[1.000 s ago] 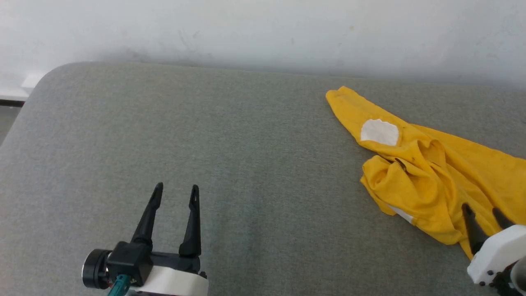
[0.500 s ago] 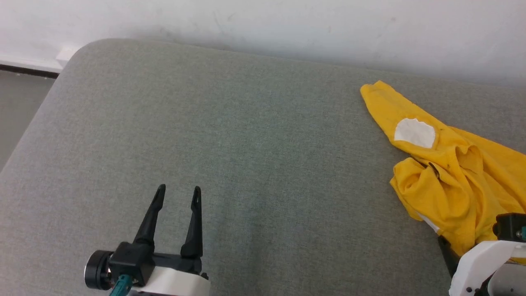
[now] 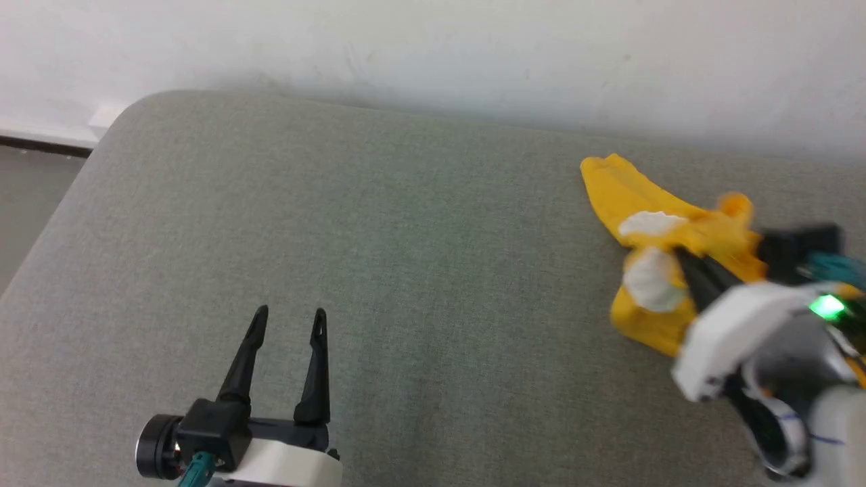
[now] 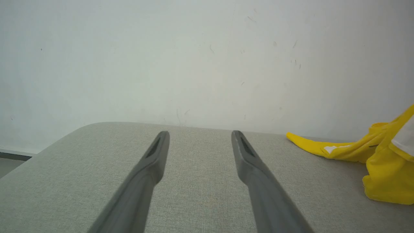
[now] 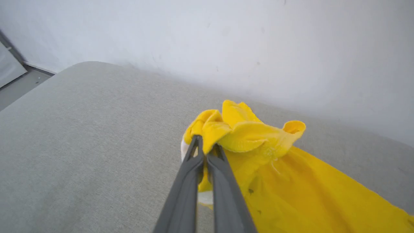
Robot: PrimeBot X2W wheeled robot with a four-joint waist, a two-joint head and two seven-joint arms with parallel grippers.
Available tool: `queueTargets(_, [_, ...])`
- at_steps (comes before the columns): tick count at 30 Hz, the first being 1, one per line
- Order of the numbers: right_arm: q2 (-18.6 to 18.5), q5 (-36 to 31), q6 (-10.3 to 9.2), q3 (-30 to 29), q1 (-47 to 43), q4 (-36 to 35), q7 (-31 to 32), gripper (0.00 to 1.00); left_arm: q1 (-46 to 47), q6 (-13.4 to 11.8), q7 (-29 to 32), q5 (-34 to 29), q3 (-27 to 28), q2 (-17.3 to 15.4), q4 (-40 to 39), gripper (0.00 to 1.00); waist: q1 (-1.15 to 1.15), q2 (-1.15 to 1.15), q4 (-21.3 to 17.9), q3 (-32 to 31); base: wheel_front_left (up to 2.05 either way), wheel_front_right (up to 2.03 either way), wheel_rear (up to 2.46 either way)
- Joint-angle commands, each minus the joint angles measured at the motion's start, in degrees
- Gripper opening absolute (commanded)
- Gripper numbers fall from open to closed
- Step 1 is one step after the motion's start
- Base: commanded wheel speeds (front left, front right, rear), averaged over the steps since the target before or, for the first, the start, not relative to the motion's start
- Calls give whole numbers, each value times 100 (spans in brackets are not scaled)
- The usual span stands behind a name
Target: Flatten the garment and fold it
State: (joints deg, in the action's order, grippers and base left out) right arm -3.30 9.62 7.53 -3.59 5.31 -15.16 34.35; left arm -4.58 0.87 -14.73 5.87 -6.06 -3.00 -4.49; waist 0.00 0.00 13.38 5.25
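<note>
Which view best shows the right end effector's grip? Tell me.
Right wrist view: the right end effector pinches a fold of the shirt, sharp and close. Head view blurs it; left wrist view catches the shirt's edge.

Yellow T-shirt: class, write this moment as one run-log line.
stage: not yet flattened | T-shirt: crumpled on grey cushion, right side | right jaws: shut on bunched fold | left jaws: open, clear of T-shirt

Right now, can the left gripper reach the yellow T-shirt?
Probably not without a long reach: the left gripper stands open over the grey surface, far from the yellow T-shirt. Nothing lies between them.
</note>
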Motion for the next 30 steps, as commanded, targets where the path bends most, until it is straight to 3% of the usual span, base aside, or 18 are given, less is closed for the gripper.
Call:
queueTargets(1, [-55, -24, -4, 452, 347, -101, 31, 0, -19, -54, -27, -18, 30, 6, -15, 100, 0, 0, -73, -70, 0, 0, 0])
queueTargets(5, [-10, 318, -4, 1735, 827, 321, 34, 0, -17, -41, -27, 15, 116, -1, -4, 100, 0, 0, -49, 40, 0, 0, 0])
queueTargets(11, [38, 970, -4, 3257, 1041, 2120, -365, 0, 82, 23, -27, 79, 96, 2, 91, 100, 0, 0, 184, 326, 0, 0, 0])
queueTargets(12, [39, 1062, -4, 3476, 1065, 2413, -377, 12, 105, 31, -27, 90, 80, 3, 108, 100, 0, 0, 234, 365, 0, 0, 0])
queueTargets(13, [40, 1155, -4, 3691, 1089, 2675, -323, 43, 128, 36, -27, 98, 69, 3, 127, 100, 0, 0, 270, 398, 0, 0, 0])
queueTargets(14, [40, 1267, -4, 3826, 1121, 2860, -328, 100, 152, 36, -27, 112, 70, 4, 142, 100, 0, 0, 296, 428, 0, 0, 0])
queueTargets(17, [41, 1480, -4, 3959, 1231, 3177, -458, 100, 207, 31, -27, 137, 67, 6, 183, 100, 0, 0, 333, 470, 0, 0, 0])
queueTargets(21, [41, 1560, -4, 3701, 1376, 3189, -746, 100, 202, -12, -27, 148, 92, 8, 194, 100, 0, 0, 232, 422, 0, 0, 0])
queueTargets(25, [42, 1620, -4, 3016, 1230, 2791, -1001, 100, 179, -29, -27, 122, 98, 9, 148, 100, 0, 0, 50, 291, 0, 0, 0])
queueTargets(30, [42, 1290, -4, 1617, 553, 1884, -1612, 100, 88, -36, -27, 43, 135, 3, 96, 100, 0, 0, -233, 103, 0, 0, 0])
